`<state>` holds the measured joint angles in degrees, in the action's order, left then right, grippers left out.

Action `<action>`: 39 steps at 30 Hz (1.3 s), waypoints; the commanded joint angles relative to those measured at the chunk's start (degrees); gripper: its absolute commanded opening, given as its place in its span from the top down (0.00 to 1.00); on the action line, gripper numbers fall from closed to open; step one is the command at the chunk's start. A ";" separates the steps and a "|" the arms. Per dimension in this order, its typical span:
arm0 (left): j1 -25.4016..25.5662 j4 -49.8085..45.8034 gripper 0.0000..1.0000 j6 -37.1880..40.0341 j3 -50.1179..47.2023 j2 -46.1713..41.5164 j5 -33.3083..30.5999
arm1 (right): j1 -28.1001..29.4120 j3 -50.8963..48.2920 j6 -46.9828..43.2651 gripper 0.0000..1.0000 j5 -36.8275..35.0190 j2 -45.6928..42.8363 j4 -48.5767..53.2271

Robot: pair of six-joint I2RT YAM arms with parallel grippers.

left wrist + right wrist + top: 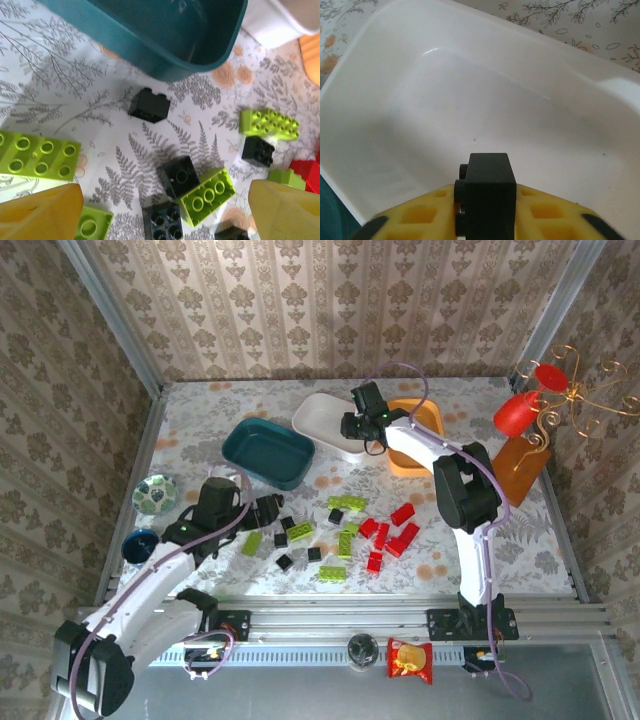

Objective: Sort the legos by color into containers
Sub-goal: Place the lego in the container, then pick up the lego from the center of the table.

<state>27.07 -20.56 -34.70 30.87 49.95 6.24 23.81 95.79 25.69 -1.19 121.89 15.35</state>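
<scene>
Top view, legos: loose heap on the table point(200, 420), near side of the containers; green bricks point(345, 540) left and middle, red bricks point(392, 530) right, black cubes point(285, 562) scattered near left
Top view, containers: teal tray point(240, 436) far left, white tray point(318, 412) in the middle, orange tray point(430, 416) far right
Top view, arms: left gripper point(268, 508) low at the heap's left edge; right gripper point(352, 425) hangs over the white tray's right end
Left wrist, left gripper: released, jaws spread wide, nothing between the yellow fingers point(40, 212)
Left wrist, underneath: one black cube touching a lime-green oblong point(207, 194) sits in line with the gap; more green and black pieces around; the teal tray's wall just beyond
Right wrist, right gripper: clenched on a black brick point(487, 195), studs turned sideways, held above the white tray's bare floor
Handling, my judgement: the bricks look light, rigid and smooth, not fragile; a short drop should do no harm; the slick flat sides could slip under a skewed pinch
Where to grip, my judgement: squarely across two opposite flat sides, studs left clear; the black cube touching the green oblong wants a narrow, centred pinch so its neighbour stays put
</scene>
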 commanded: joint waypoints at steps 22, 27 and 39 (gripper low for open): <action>3.79 6.21 0.21 5.74 4.28 16.77 -6.06 | 0.93 -30.57 3.76 0.39 3.54 -29.95 -8.28; 3.69 9.98 0.20 9.03 7.33 25.95 -10.95 | 0.88 -34.38 2.98 0.38 2.01 -35.15 -7.48; 4.92 14.96 0.32 12.09 11.89 38.51 -13.57 | 0.81 -35.19 2.69 0.37 1.37 -39.04 -7.88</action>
<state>31.24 -7.20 -24.71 41.45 87.26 -5.23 24.43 61.10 28.67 1.69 84.58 7.84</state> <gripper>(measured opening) 0.675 0.630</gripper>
